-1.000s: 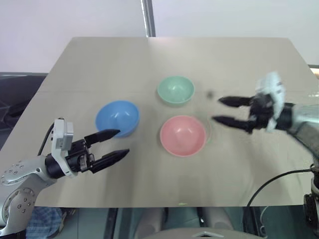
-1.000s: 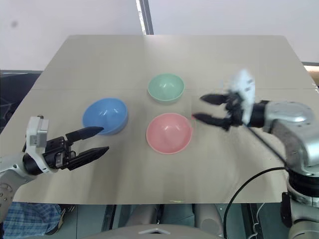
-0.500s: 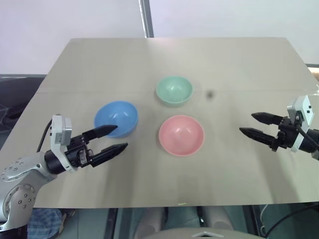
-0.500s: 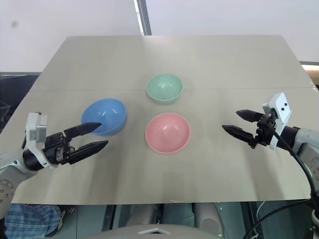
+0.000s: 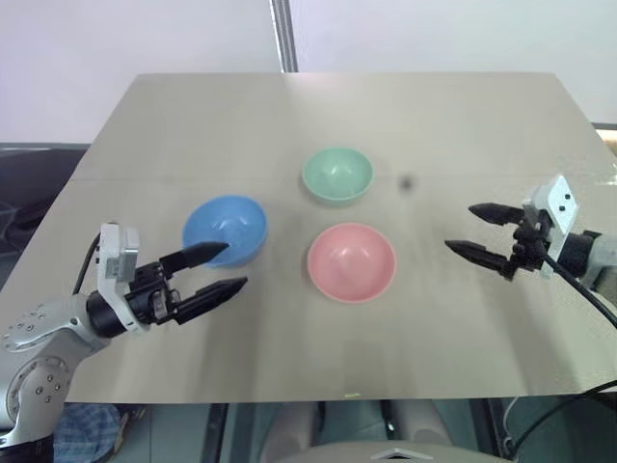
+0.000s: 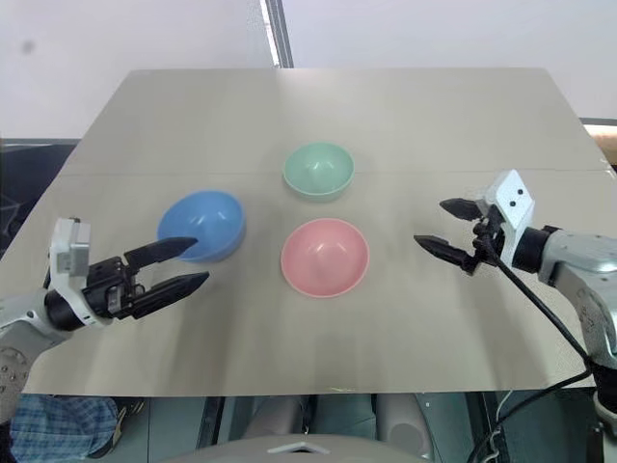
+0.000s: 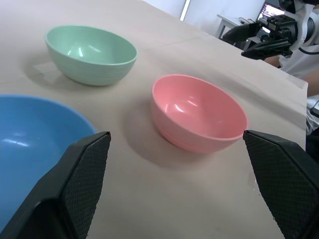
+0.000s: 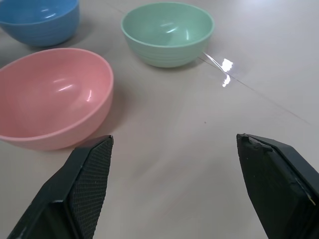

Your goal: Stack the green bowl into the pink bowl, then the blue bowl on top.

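Observation:
Three empty bowls stand apart on the tan table (image 5: 289,357). The green bowl (image 5: 336,175) is farthest back, the pink bowl (image 5: 351,261) is in front of it, and the blue bowl (image 5: 225,230) is to the left. My left gripper (image 5: 234,266) is open just in front of the blue bowl, its upper fingertip over the near rim, holding nothing. To the right of the pink bowl, with a gap of bare table between, my right gripper (image 5: 459,228) hovers open and empty, pointing at the bowls. The right wrist view has the pink bowl (image 8: 52,97) nearest and the green bowl (image 8: 168,32) beyond.
The table's near edge (image 5: 347,395) runs well in front of both grippers. A small dark spot (image 5: 406,181) marks the tabletop right of the green bowl. A metal post (image 5: 282,34) stands behind the far edge. A black cable (image 5: 578,294) hangs from the right arm.
My right gripper has drawn back to the right, away from the pink and green bowls, and its fingers stand wider. The left gripper and all three bowls stay put.

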Robot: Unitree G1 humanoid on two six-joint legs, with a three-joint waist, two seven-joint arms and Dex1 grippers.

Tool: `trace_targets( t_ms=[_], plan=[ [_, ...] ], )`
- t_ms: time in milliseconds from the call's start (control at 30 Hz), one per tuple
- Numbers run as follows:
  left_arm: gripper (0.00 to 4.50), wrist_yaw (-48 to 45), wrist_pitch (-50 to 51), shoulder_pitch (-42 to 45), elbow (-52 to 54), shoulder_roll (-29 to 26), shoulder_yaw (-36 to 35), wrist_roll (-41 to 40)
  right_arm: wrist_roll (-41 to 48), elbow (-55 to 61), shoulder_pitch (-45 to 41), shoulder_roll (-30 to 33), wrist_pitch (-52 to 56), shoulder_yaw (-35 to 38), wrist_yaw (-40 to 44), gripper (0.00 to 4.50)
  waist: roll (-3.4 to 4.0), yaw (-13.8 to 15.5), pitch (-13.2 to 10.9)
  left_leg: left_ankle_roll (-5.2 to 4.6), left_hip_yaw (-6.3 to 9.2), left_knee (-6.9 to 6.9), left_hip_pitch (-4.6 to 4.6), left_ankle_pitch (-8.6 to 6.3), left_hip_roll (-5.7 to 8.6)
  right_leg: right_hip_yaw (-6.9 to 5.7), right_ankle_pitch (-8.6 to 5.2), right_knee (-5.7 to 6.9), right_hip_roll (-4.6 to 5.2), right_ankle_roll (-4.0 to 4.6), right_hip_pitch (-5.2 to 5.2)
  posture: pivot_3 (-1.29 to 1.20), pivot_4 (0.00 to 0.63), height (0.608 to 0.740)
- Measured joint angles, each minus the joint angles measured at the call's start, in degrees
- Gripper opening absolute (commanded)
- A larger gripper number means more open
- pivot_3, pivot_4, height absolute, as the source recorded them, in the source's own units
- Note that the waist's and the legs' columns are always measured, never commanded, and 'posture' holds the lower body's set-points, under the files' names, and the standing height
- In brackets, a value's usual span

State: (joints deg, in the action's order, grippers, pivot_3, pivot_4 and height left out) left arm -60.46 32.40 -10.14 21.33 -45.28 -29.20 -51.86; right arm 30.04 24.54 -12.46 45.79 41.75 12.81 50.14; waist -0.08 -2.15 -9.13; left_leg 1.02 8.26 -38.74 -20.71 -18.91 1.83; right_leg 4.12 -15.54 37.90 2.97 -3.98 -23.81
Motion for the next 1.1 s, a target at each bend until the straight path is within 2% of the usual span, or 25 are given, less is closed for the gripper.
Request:
trace_targets(
  t_ms=[200,333,467,1100],
  plan=[
    [4.5,2.5,1.1,-0.9,0.5,1.0,-3.8,-2.9,-3.5,-5.2,-7.4,-0.1,-1.9,-7.3,-0.6,4.31,0.0,-0.3,0.0,0.0,-0.04,0.0,0.04,0.0,-0.02,0.04,0.0,0.04,0.01,0.0,-0.02,0.0,0.15,0.74],
    [4.5,3.3,1.1,-2.8,0.9,1.2,-7.0,-3.9,-10.5,-11.9,-17.9,-1.3,-2.9,-16.4,-1.8,4.31,0.03,-0.3,0.0,0.01,-0.03,0.0,0.02,0.0,-0.03,0.04,0.01,0.04,-0.01,0.01,-0.06,0.0,0.15,0.74],
    [4.5,4.1,1.4,-4.2,1.3,1.1,-9.8,-4.9,-15.4,-17.5,-24.7,-5.5,-6.9,-23.2,-1.5,4.31,0.02,-0.1,0.0,0.01,0.0,0.0,-0.09,0.0,0.0,-0.06,0.01,-0.05,0.06,0.01,-0.1,0.0,0.15,0.74],
    [4.5,5.9,1.7,-8.5,5.7,2.0,-12.4,-6.9,-20.2,-21.2,-30.1,-12.6,-13.4,-26.0,0.8,4.31,0.02,-0.4,0.0,0.01,-0.09,0.03,-0.1,0.0,0.0,-0.14,0.01,0.04,0.13,0.02,-0.25,0.0,0.15,0.74]
  ],
)
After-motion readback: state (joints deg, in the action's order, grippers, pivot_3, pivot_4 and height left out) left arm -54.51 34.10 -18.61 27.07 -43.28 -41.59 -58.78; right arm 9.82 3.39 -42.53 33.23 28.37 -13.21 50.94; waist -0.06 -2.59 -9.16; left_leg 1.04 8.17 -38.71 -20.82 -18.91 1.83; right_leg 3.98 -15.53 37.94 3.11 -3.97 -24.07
